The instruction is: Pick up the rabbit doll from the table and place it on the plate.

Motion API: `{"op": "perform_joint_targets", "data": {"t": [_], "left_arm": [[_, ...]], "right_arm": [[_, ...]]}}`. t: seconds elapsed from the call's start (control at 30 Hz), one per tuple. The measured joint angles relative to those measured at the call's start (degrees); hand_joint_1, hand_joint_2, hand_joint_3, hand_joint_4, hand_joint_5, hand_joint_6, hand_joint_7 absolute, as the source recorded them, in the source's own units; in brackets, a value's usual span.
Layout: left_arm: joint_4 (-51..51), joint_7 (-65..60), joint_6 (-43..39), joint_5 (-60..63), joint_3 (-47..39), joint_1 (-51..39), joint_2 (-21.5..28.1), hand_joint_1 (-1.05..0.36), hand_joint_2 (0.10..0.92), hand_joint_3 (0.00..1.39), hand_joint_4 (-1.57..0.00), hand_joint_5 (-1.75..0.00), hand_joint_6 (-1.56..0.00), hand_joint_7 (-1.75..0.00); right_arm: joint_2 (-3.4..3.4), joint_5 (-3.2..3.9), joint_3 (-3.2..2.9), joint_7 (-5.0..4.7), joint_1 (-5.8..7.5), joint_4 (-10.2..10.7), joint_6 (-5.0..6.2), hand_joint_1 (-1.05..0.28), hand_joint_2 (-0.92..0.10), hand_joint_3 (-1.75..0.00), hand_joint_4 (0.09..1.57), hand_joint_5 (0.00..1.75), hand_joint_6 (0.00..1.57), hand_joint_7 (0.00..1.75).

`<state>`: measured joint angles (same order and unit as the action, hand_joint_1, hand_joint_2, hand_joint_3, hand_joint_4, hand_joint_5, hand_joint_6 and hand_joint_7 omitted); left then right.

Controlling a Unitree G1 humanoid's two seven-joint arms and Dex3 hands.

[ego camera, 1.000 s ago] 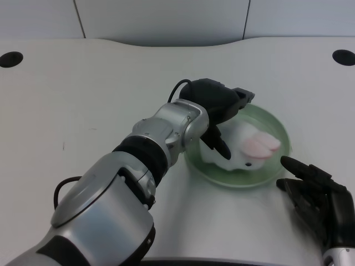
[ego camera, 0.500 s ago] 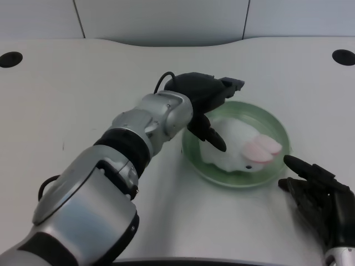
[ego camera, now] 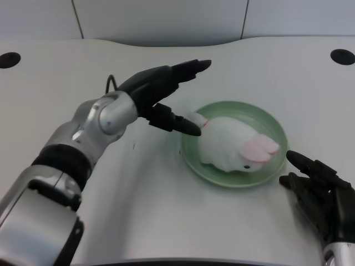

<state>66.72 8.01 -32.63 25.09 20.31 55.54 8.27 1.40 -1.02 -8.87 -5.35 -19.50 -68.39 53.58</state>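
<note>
One rabbit doll (ego camera: 233,148), white with pink ears, lying on its side inside one green plate (ego camera: 275,127), ears toward 3 o'clock, rear toward 9 o'clock. One small white-and-pink bit at the doll's 10 o'clock end, lying over the plate's rim, just beside a black fingertip. Plate resting flat on the white table (ego camera: 83,72), a little to the 3 o'clock side of centre.

Left hand (ego camera: 161,91) released, fingers spread apart and holding nothing. Long fingers (ego camera: 188,67) stretched toward 2 o'clock, above bare table at the plate's 10 o'clock. Thumb (ego camera: 175,122) pointing toward 4 o'clock, tip at the plate's 9 o'clock rim, very near the doll's rear; contact there cannot be told. Silver left forearm (ego camera: 83,133) running from 7 o'clock up toward the hand, with one black cable (ego camera: 111,83) looping at the wrist.

Right hand (ego camera: 321,191) low at 4 o'clock, just beside the plate's 4 o'clock edge, fingers pointing toward 10 o'clock, not touching the plate.

Two dark round holes in the table: one (ego camera: 9,59) at far 9 o'clock, one (ego camera: 341,56) at far 2 o'clock. Pale wall panels (ego camera: 161,19) along 12 o'clock.
</note>
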Motion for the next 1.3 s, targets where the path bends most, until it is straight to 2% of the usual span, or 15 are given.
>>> {"op": "perform_joint_targets", "data": {"t": [0.07, 0.13, 0.23, 0.27, 0.4, 0.5, 0.53, 0.57, 0.73, 0.8, 0.83, 0.93, 1.13, 1.23, 1.3], "left_arm": [[-3.4, 0.6, -4.5, -2.6, -2.2, -5.0, 3.1, -0.83, 0.921, 0.07, -0.01, -0.7, -0.01, -0.62], [-6.3, 2.4, -6.6, -6.2, -5.0, -10.3, 5.5, -0.78, 0.921, 0.07, 0.0, -0.9, 0.0, -0.7], [-11.5, 5.3, -7.1, -12.1, -8.5, -17.6, 7.3, -0.75, 0.921, 0.07, 0.0, -0.98, 0.0, -0.71], [-13.7, 6.0, -6.7, -13.3, -9.5, -19.6, 7.7, -0.74, 0.921, 0.18, -0.01, -1.08, 0.0, -0.76], [-28.0, 7.6, -2.0, -21.5, -14.8, -31.2, 8.4, -0.7, 0.921, 0.32, -0.08, -1.37, 0.0, -0.9], [-37.5, 7.7, 2.0, -25.7, -18.4, -39.9, 8.5, -0.59, 0.921, 0.38, -0.13, -1.58, -0.02, -1.04], [-40.0, 7.7, 3.5, -26.9, -19.4, -42.2, 8.5, -0.58, 0.921, 0.38, -0.14, -1.61, -0.04, -1.07], [-43.2, 7.7, 5.6, -28.3, -20.5, -44.6, 8.5, -0.58, 0.921, 0.39, -0.19, -1.64, -0.14, -1.13], [-54.0, 7.7, 14.6, -32.3, -24.2, -52.9, 8.5, -0.56, 0.921, 0.44, -0.31, -1.68, -0.28, -1.24], [-55.5, 8.4, 16.7, -34.5, -25.3, -54.7, 8.2, -0.59, 0.921, 0.5, -0.46, -1.73, -0.38, -1.34], [-55.4, 9.1, 17.1, -35.5, -25.9, -55.6, 8.1, -0.59, 0.921, 0.52, -0.49, -1.74, -0.4, -1.36], [-53.2, 10.6, 16.5, -37.1, -27.1, -57.3, 7.3, -0.57, 0.921, 0.58, -0.62, -1.75, -0.46, -1.54], [-46.4, 12.8, 13.1, -39.5, -29.1, -57.3, 4.4, -0.57, 0.921, 0.56, -0.7, -1.75, -0.47, -1.73], [-43.0, 14.0, 12.2, -40.4, -29.9, -56.6, 3.4, -0.57, 0.921, 0.54, -0.71, -1.75, -0.47, -1.74], [-41.0, 14.8, 11.4, -41.0, -30.3, -55.9, 2.9, -0.57, 0.921, 0.54, -0.72, -1.75, -0.48, -1.75]], "right_arm": [[-0.06, -0.18, -0.02, -0.84, -0.3, -0.6, 0.02, -0.29, -0.92, -0.3, 0.67, 0.83, 0.91, 0.04], [-0.06, -0.2, -0.01, -1.29, -0.43, -0.9, 0.0, -0.29, -0.92, -0.32, 0.66, 0.82, 0.9, 0.03], [-0.06, -0.39, 0.37, -1.84, -0.5, -0.9, -0.04, -0.29, -0.92, -0.33, 0.65, 0.82, 0.89, 0.03], [-0.01, -0.48, 0.61, -1.78, -0.58, -0.8, -0.05, -0.3, -0.92, -0.34, 0.65, 0.85, 0.87, 0.02], [-0.09, -0.65, 1.03, -0.93, -0.11, 0.2, -0.02, -0.34, -0.92, -0.32, 0.64, 0.88, 0.86, 0.01], [-1.01, -0.42, 0.96, -0.04, 0.13, 0.3, -0.16, -0.33, -0.92, -0.31, 0.63, 0.85, 0.85, 0.01], [-1.3, -0.34, 0.94, 0.22, 0.16, 0.3, -0.21, -0.32, -0.92, -0.3, 0.63, 0.85, 0.85, 0.01], [-1.44, -0.27, 0.87, 0.49, 0.1, 0.3, -0.28, -0.33, -0.92, -0.3, 0.65, 0.85, 0.86, 0.01], [-1.5, -0.42, 1.06, 0.7, 0.04, 0.4, -0.29, -0.33, -0.92, -0.29, 0.65, 0.87, 0.85, 0.01], [-1.5, -0.37, 1.05, 0.94, 0.02, 0.5, -0.29, -0.32, -0.92, -0.3, 0.63, 0.87, 0.85, 0.0], [-1.51, -0.34, 1.05, 1.2, 0.02, 0.5, -0.27, -0.32, -0.92, -0.3, 0.63, 0.88, 0.85, 0.0], [-1.54, 0.18, 0.62, 2.93, 0.03, 0.5, -0.17, -0.34, -0.92, -0.29, 0.63, 0.88, 0.86, 0.01], [-1.6, 1.02, 0.01, 4.24, -0.04, 0.6, -0.37, -0.34, -0.92, -0.29, 0.61, 0.88, 0.86, 0.01], [-2.13, 1.08, -0.17, 4.51, -0.06, 0.7, -0.85, -0.33, -0.92, -0.29, 0.59, 0.89, 0.87, 0.01], [-2.51, 1.37, -0.65, 5.29, -0.06, 0.7, -1.0, -0.33, -0.92, -0.28, 0.58, 0.89, 0.88, 0.02]]}}
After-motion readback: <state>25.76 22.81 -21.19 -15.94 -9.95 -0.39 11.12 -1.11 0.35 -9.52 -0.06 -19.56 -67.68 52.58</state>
